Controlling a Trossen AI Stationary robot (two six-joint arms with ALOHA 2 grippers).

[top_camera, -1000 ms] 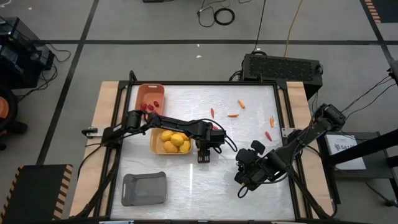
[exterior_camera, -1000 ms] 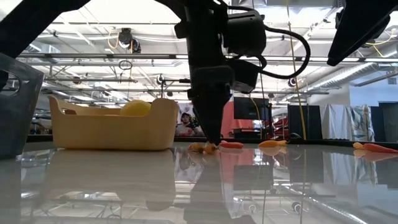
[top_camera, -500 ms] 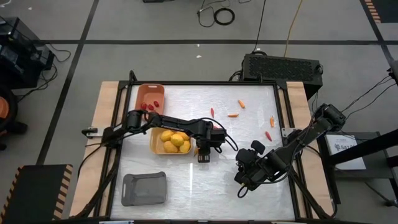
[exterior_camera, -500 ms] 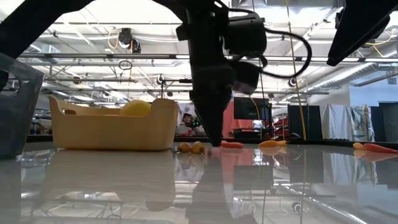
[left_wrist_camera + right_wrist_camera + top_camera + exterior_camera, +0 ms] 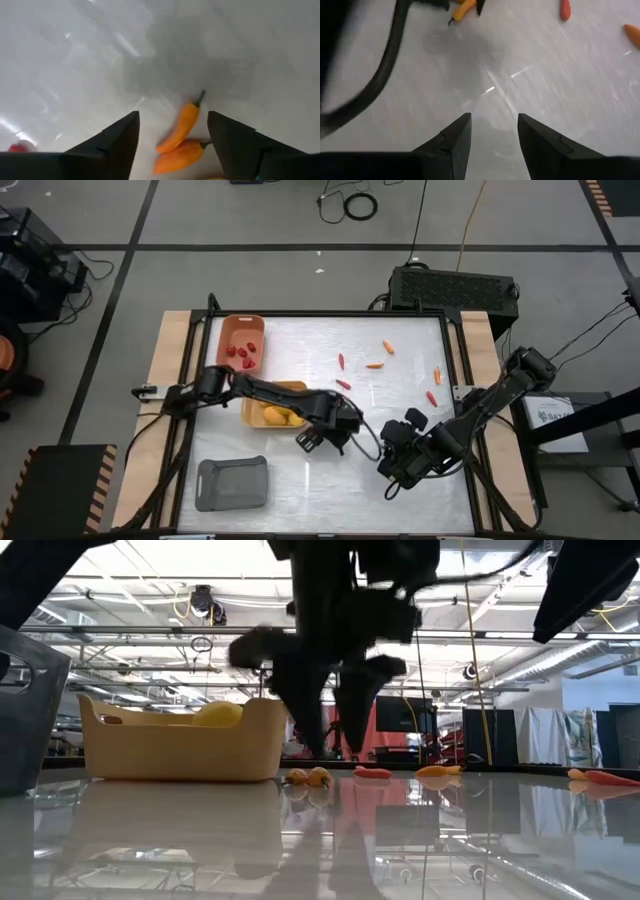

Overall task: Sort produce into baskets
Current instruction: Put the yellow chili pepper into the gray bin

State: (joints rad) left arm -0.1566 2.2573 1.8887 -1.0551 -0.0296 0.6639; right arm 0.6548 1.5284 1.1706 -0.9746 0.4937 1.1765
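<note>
Two small orange peppers lie side by side on the white table, also seen in the low view as orange peppers. My left gripper points down just above them, open, with one finger on either side and touching neither; from above my left gripper hides them. The yellow basket holds yellow fruits. Red berries lie in the salmon basket. The grey basket stands near the front left. My right gripper waits open at the front right.
Loose pieces lie on the far right half of the table: red sticks and orange ones. Bare table stretches ahead of my right gripper.
My left gripper has rolled about its downward line, shifted a little toward the table's near left and risen slightly. Its fingers, already half open at the peppers before, now stand a little wider apart. The orange peppers have slid a short way along the table and lie free.
</note>
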